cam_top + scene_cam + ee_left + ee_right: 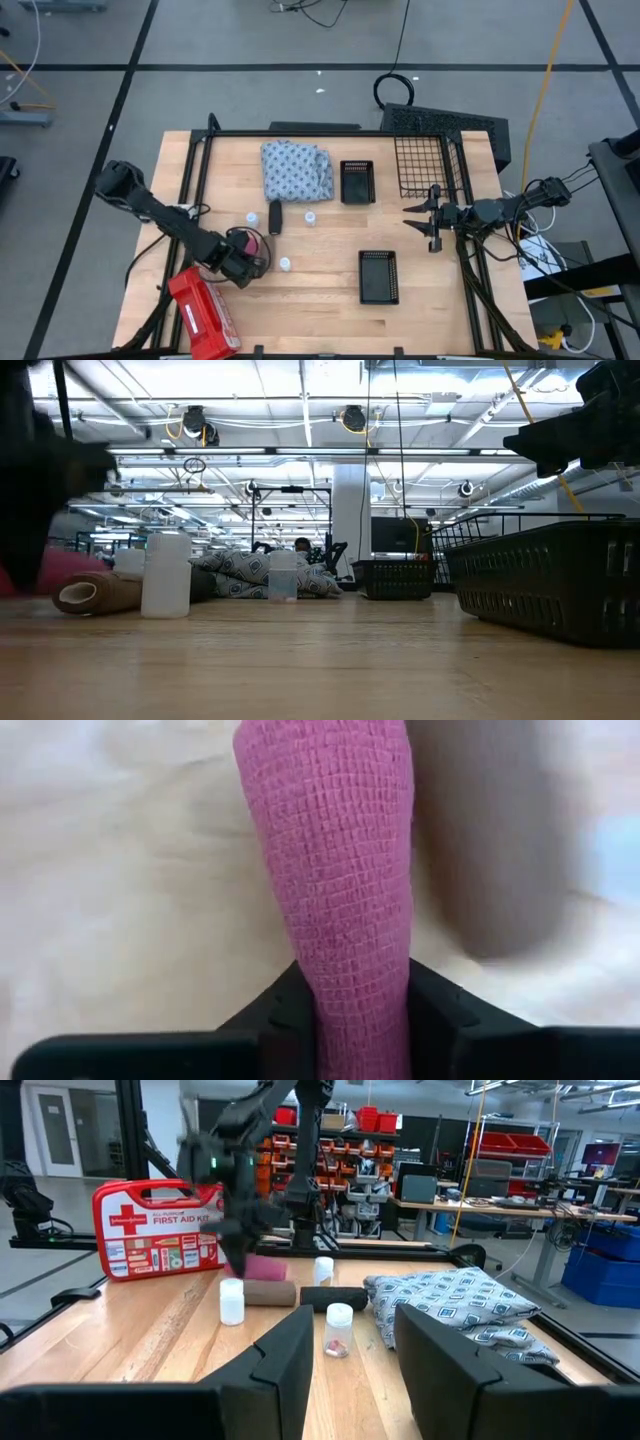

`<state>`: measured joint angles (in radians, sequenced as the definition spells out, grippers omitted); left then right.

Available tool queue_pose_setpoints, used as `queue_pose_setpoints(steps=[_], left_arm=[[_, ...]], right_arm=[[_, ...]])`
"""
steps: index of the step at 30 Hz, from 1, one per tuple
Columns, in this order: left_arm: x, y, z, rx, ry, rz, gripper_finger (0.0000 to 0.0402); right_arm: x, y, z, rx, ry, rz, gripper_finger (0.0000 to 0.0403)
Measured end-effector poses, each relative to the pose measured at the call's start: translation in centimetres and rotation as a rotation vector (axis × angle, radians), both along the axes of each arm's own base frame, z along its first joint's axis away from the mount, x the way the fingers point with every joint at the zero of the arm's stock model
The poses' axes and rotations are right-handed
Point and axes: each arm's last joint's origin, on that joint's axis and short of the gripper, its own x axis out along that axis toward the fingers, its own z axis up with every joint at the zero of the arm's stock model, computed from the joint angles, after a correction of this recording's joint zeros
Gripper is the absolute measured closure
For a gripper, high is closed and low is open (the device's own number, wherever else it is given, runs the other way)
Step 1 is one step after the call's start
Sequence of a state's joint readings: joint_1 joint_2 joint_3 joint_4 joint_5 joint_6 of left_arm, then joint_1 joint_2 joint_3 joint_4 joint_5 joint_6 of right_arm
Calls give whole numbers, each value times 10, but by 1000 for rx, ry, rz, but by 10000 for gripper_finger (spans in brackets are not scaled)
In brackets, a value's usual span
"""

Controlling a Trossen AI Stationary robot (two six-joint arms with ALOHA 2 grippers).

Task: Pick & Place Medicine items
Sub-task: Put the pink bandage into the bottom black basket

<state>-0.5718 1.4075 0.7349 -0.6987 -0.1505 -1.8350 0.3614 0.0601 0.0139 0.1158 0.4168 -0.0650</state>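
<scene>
- The left arm reaches in from the counter's (pixel 330 300) left edge and slants down toward the front-left area, ending just beside the red first-aid case (pixel 203 312).
- The left gripper (pixel 250 258) sits low at the counter surface, its two dark fingers (pixel 262 1020) pressed against either side of the pink roll (pixel 340 890); it is clamped on the pink roll, which is moving with it.
- In the right wrist view the pink roll (pixel 262 1268) is just behind the brown roll (pixel 268 1292), with the black tube (pixel 335 1298) beside that one.
- Three small white bottles stand nearby: one (pixel 252 219) left of the black tube (pixel 275 217), one (pixel 310 216) right of it, one (pixel 285 264) nearer the front edge.
- The patterned cloth (pixel 296 170) lies bunched toward the back, with a black tray (pixel 357 181) to its right and a second black tray (pixel 379 276) nearer the front.
- The right arm stretches in level from the right edge, held above the counter beside the wire basket (pixel 420 165).
- The right gripper (pixel 415 221) has its fingers parted and holds nothing.
</scene>
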Motion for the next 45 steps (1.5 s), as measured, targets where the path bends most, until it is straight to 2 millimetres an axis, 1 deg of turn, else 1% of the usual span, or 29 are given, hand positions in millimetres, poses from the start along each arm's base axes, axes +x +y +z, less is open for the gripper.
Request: queue_pose_setpoints(steps=[6,9,11,15,17,19,22,24,26,28,31,33,37,41,45], left_arm=[[1,-2,52,64,-175,-46,301],[7,-1,76,173,-320,-69,301],[14,0,92,248,-428,-78,301],[37,8,109,423,-600,-169,300],[52,15,119,500,-694,-226,300],[68,28,127,561,-771,-304,300],[92,54,136,632,-884,-388,300],[103,73,141,655,-958,-430,300],[113,92,140,668,-1003,-454,300],[122,110,135,662,-1019,-482,300],[135,130,120,627,-1019,-503,300],[144,139,108,608,-1015,-525,300],[161,144,85,584,-1046,-614,299],[172,144,75,647,-1099,-687,299],[178,144,67,706,-1110,-725,291]], right_arm=[[0,0,0,0,1,0,273],[0,0,0,0,0,0,273],[0,0,0,0,0,0,273],[0,0,0,0,0,0,273],[0,0,0,0,0,0,273],[0,0,0,0,0,0,273],[0,0,0,0,0,0,273],[0,0,0,0,0,0,273],[0,0,0,1,-1,0,273],[0,0,0,0,-1,0,273],[0,0,0,0,-1,0,273],[0,0,0,0,-1,0,273],[0,0,0,0,-1,0,273],[0,0,0,0,-1,0,273],[0,0,0,0,0,0,273]])
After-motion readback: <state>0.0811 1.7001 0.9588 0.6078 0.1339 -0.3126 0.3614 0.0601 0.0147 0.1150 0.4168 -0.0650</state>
